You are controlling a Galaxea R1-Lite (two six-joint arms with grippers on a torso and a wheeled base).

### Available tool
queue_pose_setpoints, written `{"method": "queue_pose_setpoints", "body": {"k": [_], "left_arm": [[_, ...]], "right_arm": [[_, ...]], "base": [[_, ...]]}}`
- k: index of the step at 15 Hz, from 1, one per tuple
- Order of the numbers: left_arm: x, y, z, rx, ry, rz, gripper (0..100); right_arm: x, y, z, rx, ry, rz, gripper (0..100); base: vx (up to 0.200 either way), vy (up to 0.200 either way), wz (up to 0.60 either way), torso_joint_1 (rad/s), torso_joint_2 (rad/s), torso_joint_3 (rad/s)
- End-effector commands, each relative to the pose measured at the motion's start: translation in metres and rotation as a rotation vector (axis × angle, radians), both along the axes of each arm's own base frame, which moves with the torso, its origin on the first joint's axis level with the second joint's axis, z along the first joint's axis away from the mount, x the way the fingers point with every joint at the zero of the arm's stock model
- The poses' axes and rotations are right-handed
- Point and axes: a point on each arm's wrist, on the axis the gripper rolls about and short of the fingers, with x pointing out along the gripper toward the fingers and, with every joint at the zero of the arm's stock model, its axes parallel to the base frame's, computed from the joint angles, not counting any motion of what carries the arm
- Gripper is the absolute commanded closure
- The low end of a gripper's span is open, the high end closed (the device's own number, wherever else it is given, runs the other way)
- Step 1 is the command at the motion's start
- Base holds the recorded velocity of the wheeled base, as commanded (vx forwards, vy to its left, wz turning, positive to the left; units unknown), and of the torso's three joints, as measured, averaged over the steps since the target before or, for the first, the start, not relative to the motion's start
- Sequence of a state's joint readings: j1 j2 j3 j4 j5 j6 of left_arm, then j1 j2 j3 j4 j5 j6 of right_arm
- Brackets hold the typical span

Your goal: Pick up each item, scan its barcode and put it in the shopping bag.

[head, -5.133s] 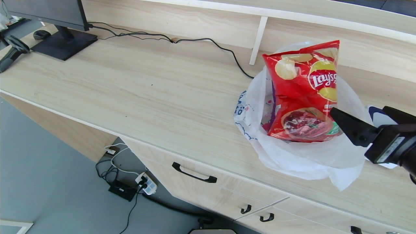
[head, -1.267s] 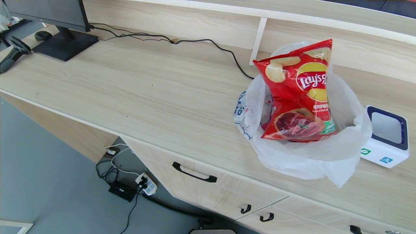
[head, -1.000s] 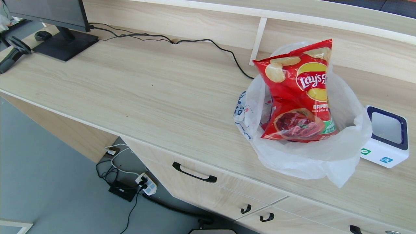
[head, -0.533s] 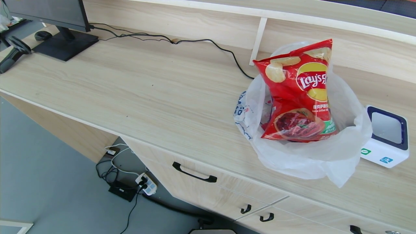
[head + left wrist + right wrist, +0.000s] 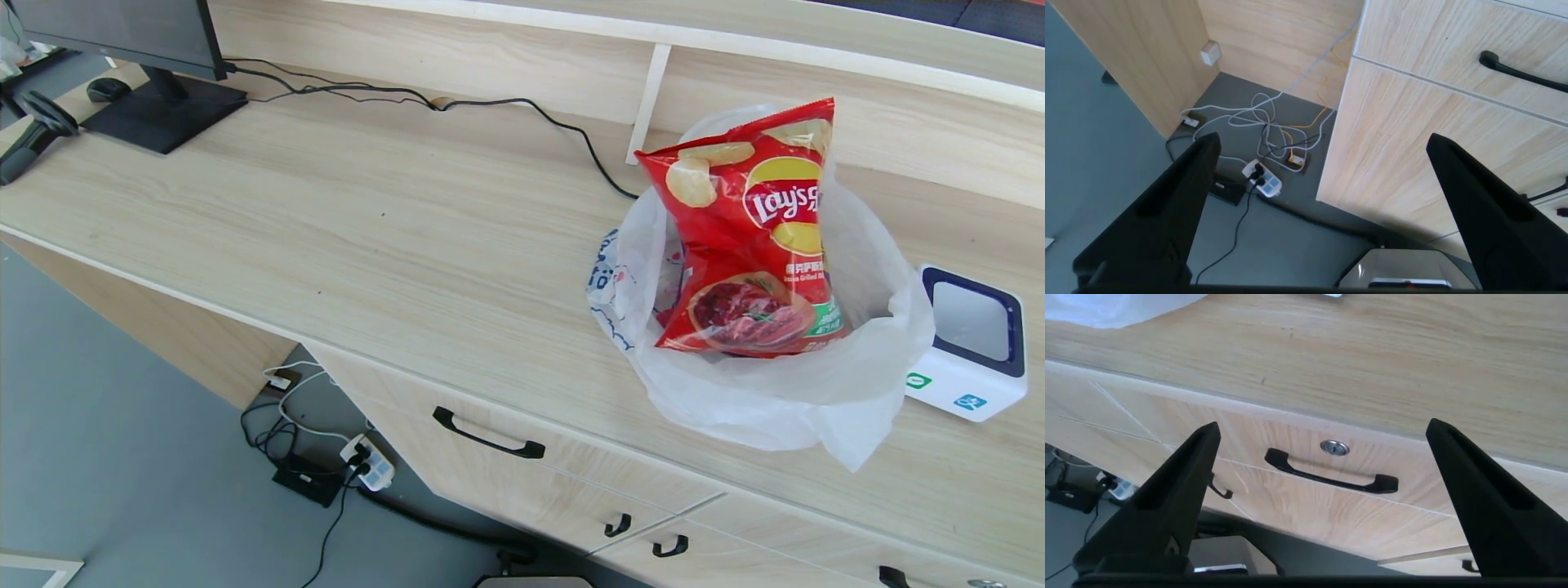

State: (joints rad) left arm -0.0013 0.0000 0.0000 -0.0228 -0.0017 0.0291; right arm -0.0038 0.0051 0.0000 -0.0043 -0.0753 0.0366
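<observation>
The chips (image 5: 751, 229) stand upright in the bag (image 5: 775, 400) near the counter's (image 5: 367, 229) front edge, with the scanner (image 5: 971, 351) just beside. The left gripper (image 5: 1323, 139) and right gripper (image 5: 1323, 425) hang wide open and empty below that edge, the right likely nearer.

The left gripper (image 5: 1323, 140) hangs with its two black fingers (image 5: 1167, 214) spread wide apart and nothing between them, above a grey floor (image 5: 1102, 163). On that floor, a tangle of white and black cables (image 5: 1261, 122) runs to a white power strip (image 5: 1264, 180) lying just beside a small black box (image 5: 1226, 186). The cables lie in the recess between a light wooden side panel (image 5: 1143, 57) bearing a small white socket (image 5: 1209, 53) and a light wooden drawer unit (image 5: 1429, 106) with a black bar handle (image 5: 1523, 69).
</observation>
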Motion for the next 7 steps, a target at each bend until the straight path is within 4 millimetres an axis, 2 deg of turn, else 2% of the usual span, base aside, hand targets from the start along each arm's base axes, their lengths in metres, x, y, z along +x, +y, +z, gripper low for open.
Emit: {"method": "queue_pose_setpoints", "body": {"k": [1, 7], "left_arm": [[0.0001, 0.0000, 0.0001, 0.000, 0.001, 0.000, 0], [0.0001, 0.0000, 0.0001, 0.000, 0.001, 0.000, 0]], "right_arm": [[-0.0003, 0.0000, 0.0000, 0.000, -0.004, 0.001, 0], [-0.0004, 0.0000, 0.0004, 0.002, -0.006, 0.001, 0]], "base": [[0.000, 0.000, 0.00, 0.000, 0.00, 0.000], [0.000, 0.000, 0.00, 0.000, 0.00, 0.000]]}}
